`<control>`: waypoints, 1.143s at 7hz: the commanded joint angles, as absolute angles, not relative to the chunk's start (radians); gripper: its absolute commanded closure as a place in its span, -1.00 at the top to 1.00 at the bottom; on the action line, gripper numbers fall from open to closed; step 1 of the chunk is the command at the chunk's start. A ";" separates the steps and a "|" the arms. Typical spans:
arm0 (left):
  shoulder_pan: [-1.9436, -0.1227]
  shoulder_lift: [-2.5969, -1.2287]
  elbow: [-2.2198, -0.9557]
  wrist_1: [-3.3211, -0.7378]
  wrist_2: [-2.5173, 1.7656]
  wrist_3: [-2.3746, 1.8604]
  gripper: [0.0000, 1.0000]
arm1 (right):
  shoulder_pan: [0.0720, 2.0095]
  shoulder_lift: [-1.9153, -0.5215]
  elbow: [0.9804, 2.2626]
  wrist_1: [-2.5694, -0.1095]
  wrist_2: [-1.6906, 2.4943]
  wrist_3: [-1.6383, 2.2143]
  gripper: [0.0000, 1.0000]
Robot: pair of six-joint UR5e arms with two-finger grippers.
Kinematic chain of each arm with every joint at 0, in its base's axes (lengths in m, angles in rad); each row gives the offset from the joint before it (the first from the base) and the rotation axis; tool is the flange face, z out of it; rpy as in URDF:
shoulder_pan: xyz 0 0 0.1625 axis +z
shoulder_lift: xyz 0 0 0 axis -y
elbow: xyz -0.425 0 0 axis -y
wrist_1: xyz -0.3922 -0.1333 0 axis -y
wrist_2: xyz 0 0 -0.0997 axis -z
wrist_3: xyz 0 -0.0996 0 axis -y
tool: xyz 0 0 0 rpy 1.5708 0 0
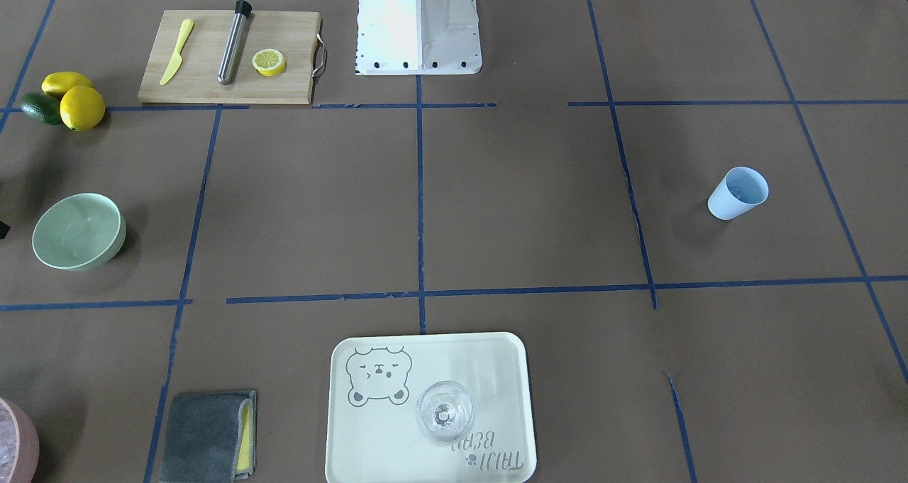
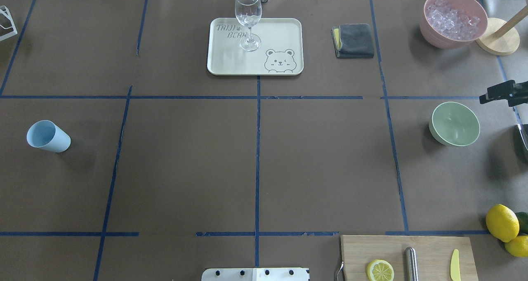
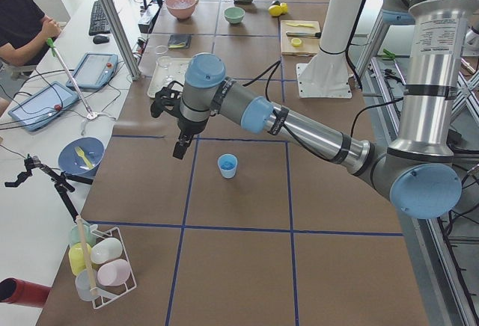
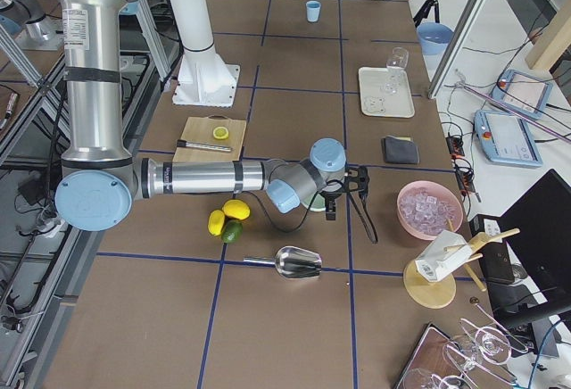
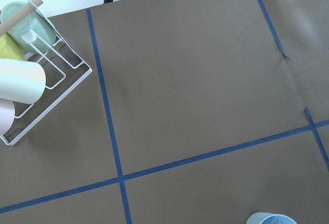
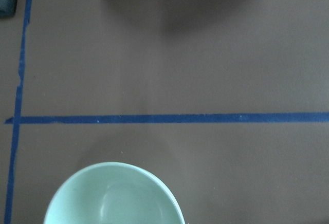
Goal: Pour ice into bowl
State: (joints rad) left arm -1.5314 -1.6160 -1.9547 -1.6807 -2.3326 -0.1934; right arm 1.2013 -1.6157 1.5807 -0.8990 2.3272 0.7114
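Observation:
The ice (image 2: 453, 16) fills a pink container (image 2: 437, 37) at the far right corner; it also shows in the exterior right view (image 4: 428, 203). The mint-green bowl (image 2: 455, 124) stands empty on the right side, and shows in the front view (image 1: 78, 231) and at the bottom of the right wrist view (image 6: 115, 196). My right gripper (image 2: 505, 107) hovers just right of the bowl with its jaws apart and empty; it also shows in the exterior right view (image 4: 346, 194). My left gripper (image 3: 179, 135) hangs above the table beside the light blue cup (image 3: 227, 165); it is open.
A tray (image 2: 280, 33) with a clear glass (image 2: 248, 19) and a grey cloth (image 2: 354, 41) lie at the far side. A cutting board (image 2: 429, 248) with a lemon half, lemons (image 2: 501, 222), a metal scoop (image 4: 299, 262) and a cup rack (image 3: 97, 262) are around.

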 commanded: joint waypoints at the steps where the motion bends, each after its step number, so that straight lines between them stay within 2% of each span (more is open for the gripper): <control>1: -1.430 -1.556 -2.069 -1.747 -2.237 -0.363 1.00 | 1.128 -1.678 1.577 -0.793 2.266 0.755 1.00; 3: -1.344 -1.429 -2.071 -2.027 -2.165 -0.535 1.00 | 1.112 -1.697 1.553 -0.793 2.266 0.758 0.94; 4: -1.319 -1.372 -2.066 -2.131 -2.136 -0.560 1.00 | 1.103 -1.698 1.549 -0.795 2.264 0.758 0.38; 5: -1.298 -1.333 -2.062 -2.214 -2.114 -0.601 1.00 | 1.092 -1.697 1.543 -0.793 2.261 0.759 0.32; 8: -1.281 -1.307 -2.025 -2.307 -2.080 -0.606 1.00 | 1.057 -1.654 1.546 -0.793 2.261 0.839 0.42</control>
